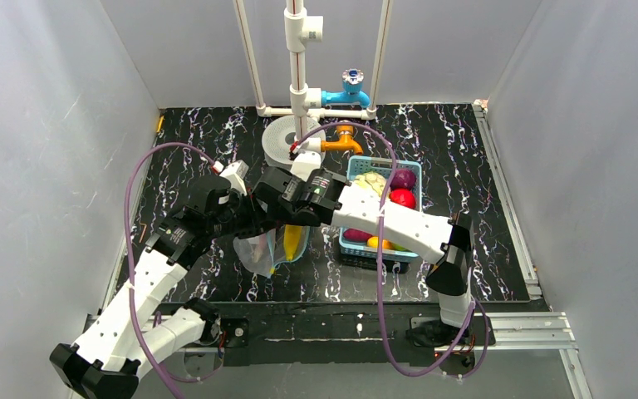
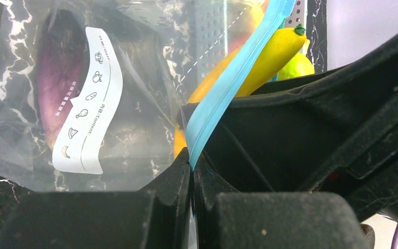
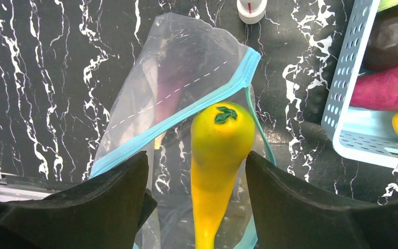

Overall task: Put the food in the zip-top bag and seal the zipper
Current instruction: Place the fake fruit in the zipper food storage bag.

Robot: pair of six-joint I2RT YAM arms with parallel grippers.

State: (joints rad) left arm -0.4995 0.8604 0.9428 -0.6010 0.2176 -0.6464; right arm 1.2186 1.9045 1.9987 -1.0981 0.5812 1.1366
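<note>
Zip-top bag (image 3: 186, 62) looks limp, slippery; likely best held at stiffer zipper (image 2: 228, 83), where left gripper (image 2: 192, 171) pinches tight. Right gripper (image 3: 194, 171) gapes either side of banana (image 3: 220, 145).

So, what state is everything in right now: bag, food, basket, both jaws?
zip-top bag: mouth open, unsealed.
zipper: pinched at one spot, not closed.
banana: partway into the bag's mouth.
eggplant: inside the bag.
basket: holding other food.
left gripper: jaws shut on the zipper.
right gripper: jaws open, flanking the banana.
</note>
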